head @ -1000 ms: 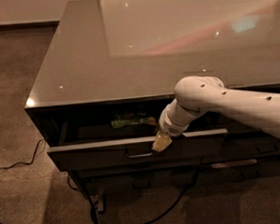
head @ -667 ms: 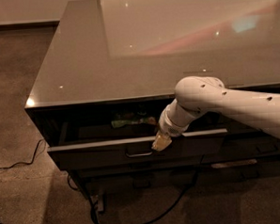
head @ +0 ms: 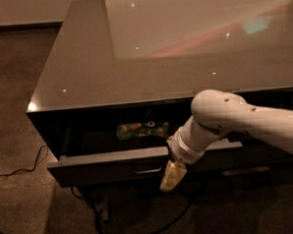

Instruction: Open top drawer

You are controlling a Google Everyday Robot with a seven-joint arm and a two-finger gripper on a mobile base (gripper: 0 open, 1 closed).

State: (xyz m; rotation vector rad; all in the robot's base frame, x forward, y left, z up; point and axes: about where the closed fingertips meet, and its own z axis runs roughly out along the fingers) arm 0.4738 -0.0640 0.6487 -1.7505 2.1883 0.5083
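The top drawer (head: 104, 165) is pulled partly out from under the glossy counter top (head: 133, 60). Its dark front carries a small metal loop handle (head: 148, 170) at the middle. A green packet (head: 140, 130) lies inside on the drawer floor. My white arm reaches in from the right, and my gripper (head: 172, 176) with pale yellowish fingertips hangs just right of the handle, in front of the drawer front.
A lower dark drawer front with a handle (head: 245, 171) sits to the right below. Black cables (head: 142, 232) run on the floor under the cabinet, and another cable (head: 21, 167) lies on the speckled floor at the left.
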